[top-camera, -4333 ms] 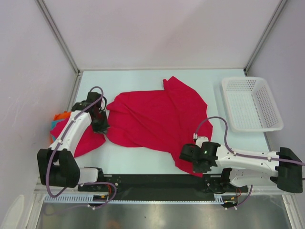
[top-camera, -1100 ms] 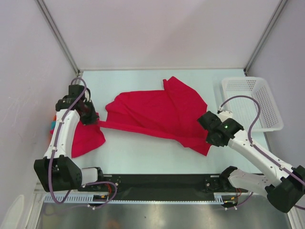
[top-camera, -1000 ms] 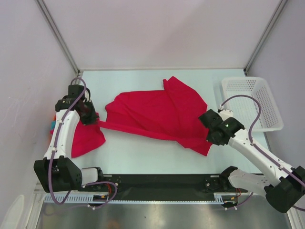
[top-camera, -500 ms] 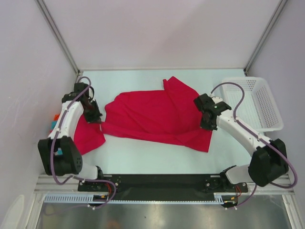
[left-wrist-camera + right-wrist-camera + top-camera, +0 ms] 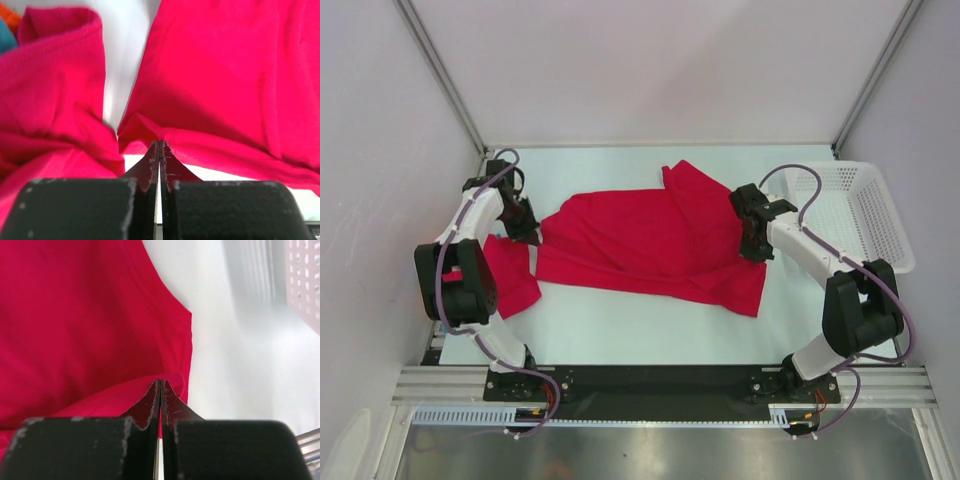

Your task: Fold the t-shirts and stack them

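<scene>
A crimson t-shirt (image 5: 650,245) lies spread across the middle of the table. My left gripper (image 5: 531,235) is shut on its left edge, and the pinched fold (image 5: 150,132) shows at the closed tips of the left gripper (image 5: 160,143). On the right edge, my right gripper (image 5: 756,253) is shut on a fold (image 5: 125,395), seen at the closed tips of the right gripper (image 5: 160,382). A second crimson t-shirt (image 5: 508,278) lies bunched at the left (image 5: 45,100). Beyond it show bits of an orange garment (image 5: 7,14) and a teal garment (image 5: 4,39).
A white mesh basket (image 5: 868,215) stands at the back right, close to the right arm, and its corner (image 5: 306,280) shows in the right wrist view. Enclosure walls run along the left, right and back edges of the table.
Both arms have swung toward the back of the table with the shirt's edges in their tips. The shirt now lies stretched wider between them, its front hem flatter.
</scene>
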Available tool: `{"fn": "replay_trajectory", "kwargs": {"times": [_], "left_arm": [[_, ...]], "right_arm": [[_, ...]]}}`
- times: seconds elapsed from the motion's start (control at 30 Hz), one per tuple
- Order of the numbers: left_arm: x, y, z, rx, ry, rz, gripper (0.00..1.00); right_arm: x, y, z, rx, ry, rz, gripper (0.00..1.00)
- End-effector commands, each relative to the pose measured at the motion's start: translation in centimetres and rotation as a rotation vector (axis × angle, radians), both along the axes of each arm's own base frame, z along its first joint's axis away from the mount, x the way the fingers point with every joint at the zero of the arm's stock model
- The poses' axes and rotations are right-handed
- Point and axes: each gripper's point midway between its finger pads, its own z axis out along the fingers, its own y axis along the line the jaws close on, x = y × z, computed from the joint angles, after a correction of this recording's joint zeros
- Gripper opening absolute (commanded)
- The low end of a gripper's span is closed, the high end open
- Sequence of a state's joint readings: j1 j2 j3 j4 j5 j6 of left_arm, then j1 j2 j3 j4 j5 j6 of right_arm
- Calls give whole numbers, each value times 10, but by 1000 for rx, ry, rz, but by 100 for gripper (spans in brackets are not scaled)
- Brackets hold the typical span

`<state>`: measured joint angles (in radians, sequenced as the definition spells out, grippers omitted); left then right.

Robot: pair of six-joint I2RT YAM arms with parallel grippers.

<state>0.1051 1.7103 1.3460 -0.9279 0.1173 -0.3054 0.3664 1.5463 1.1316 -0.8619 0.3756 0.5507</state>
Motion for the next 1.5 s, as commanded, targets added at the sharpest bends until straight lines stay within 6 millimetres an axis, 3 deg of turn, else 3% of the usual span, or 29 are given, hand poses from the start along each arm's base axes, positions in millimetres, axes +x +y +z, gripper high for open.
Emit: {"fn": "replay_trajectory", "kwargs": {"times": [0.0, 0.23, 0.7, 1.2, 1.27, 1.33, 1.47], "left_arm": [[27, 5, 8, 1, -50, 8, 0], [38, 5, 1, -3, -35, 17, 0], [49, 8, -22, -13, 6, 22, 0], [64, 12, -30, -15, 11, 36, 1], [63, 11, -30, -20, 13, 33, 9], [63, 11, -27, -18, 7, 32, 23], [61, 12, -15, -12, -17, 31, 37]], "right_arm": [[28, -7, 12, -7, -60, -5, 0], [46, -13, 17, 0, -82, -13, 0], [71, -6, -7, -10, -25, 7, 0], [94, -14, -13, -26, -22, -3, 0], [98, -11, -12, -17, -20, 6, 1], [100, -9, -11, -8, -17, 12, 13], [100, -6, 1, 3, -41, 19, 19]]}}
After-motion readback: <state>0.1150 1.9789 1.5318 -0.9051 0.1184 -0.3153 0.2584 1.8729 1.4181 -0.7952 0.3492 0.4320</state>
